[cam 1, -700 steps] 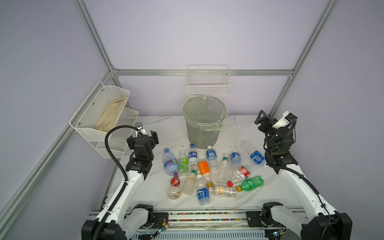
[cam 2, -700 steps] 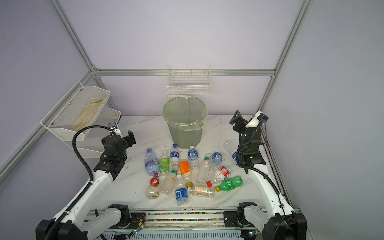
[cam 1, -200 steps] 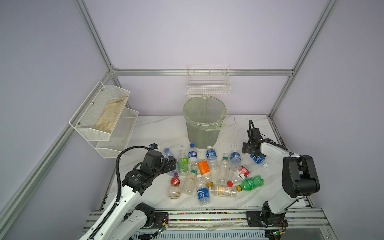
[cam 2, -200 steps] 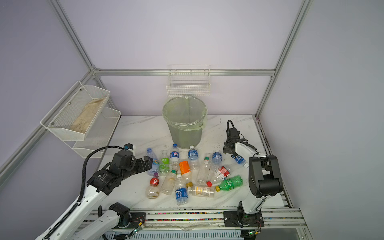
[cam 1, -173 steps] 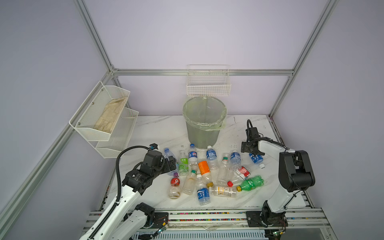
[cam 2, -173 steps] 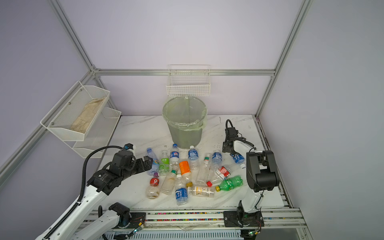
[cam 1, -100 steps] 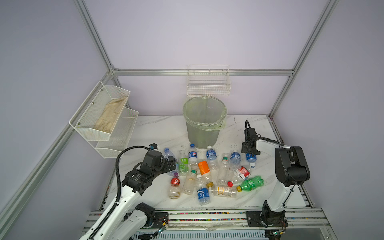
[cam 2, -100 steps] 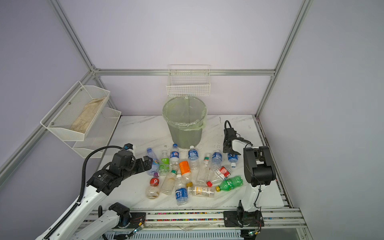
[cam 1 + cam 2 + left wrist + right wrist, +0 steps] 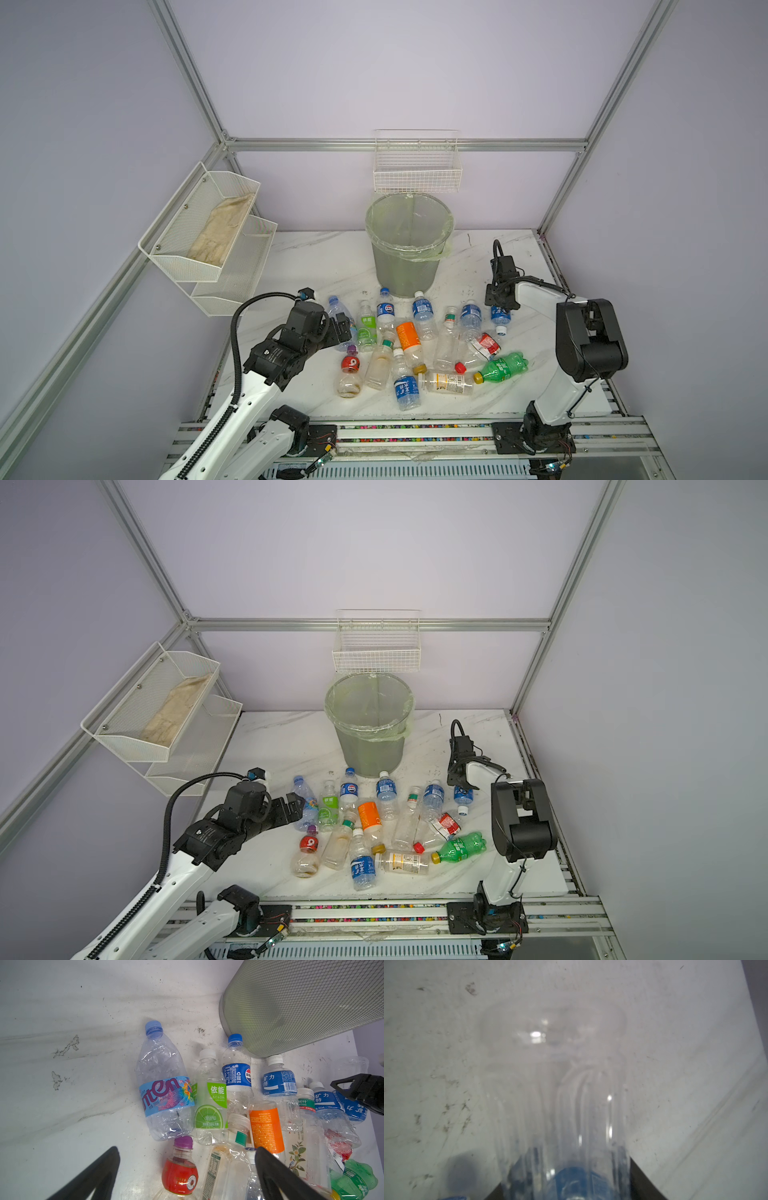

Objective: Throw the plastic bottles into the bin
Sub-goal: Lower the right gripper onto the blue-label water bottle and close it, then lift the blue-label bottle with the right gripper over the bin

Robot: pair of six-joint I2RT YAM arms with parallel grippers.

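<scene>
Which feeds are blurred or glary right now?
Right wrist view: out of focus, with the blue-labelled bottle too near the lens and small glints on it. Left wrist view: sharp, printed text crisp, the bin bowed by the wide lens. Both top views: even light, soft shadows, no glare.

Left gripper (image 9: 187,1149): two black fingers spread wide, nothing clamped, above white marble-look table (image 9: 62,1064). Between them in frame: round red bottle w/ purple cap (image 9: 180,1174). Beyond it, big crumpled clear bottle w/ light-blue label (image 9: 164,1093), touching lime-green-label bottle w/ white cap (image 9: 209,1103). Next, clear bottle w/ dark-blue label (image 9: 236,1076), blue cap just beside grey mesh-pattern bin (image 9: 301,1005). Orange-label bottle (image 9: 266,1126) nearby. Right gripper (image 9: 359,1095) straddles small blue-label bottle (image 9: 353,1113).
</scene>
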